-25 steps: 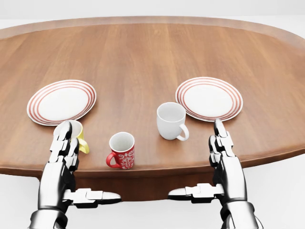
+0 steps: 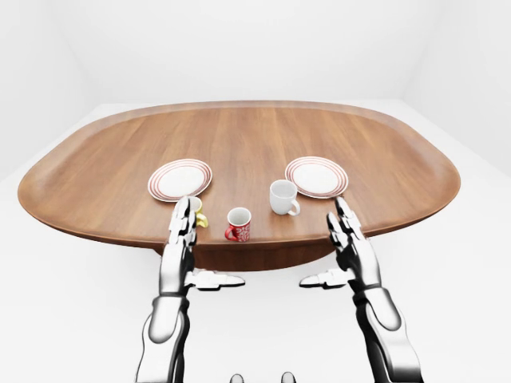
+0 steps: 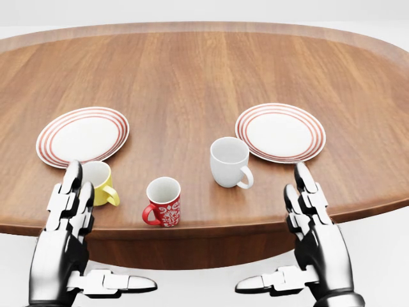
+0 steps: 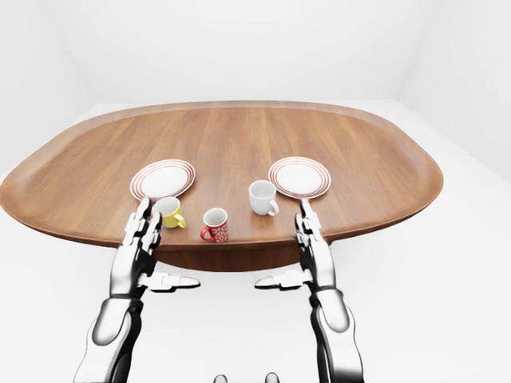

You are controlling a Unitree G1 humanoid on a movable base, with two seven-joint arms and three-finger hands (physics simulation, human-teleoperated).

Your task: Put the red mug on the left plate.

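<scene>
Evidently the task stands at its opening step: nothing is grasped, and the mug (image 3: 163, 201) sits untouched on the table (image 3: 204, 70), upright, near the table's bottom edge in the head view. Both hands reach past that edge. The left hand (image 3: 64, 240) has its fingers stretched out and apart, thumb jutting sideways, holding nothing; the right hand (image 3: 316, 236) is the same, fingers straight and spread, empty.

From the mug, the left plate (image 3: 82, 136) lies at about ten o'clock, well apart from it. A yellow cup (image 3: 99, 183) stands between the two, just beside the plate's lower rim, at roughly nine o'clock from the mug. A white cup (image 3: 230, 161) stands at about two o'clock, with the right plate (image 3: 280, 132) beyond it.

I judge the left hand the likelier one for the reach, since it is on the plate's side. The next move calls for it to travel toward two o'clock, past the yellow cup without knocking it, and to close round the mug's body.

The mug is red with a white pattern on its wall and a pale inside. Its handle points to about eight o'clock, toward the left hand. It looks small and rigid.
</scene>
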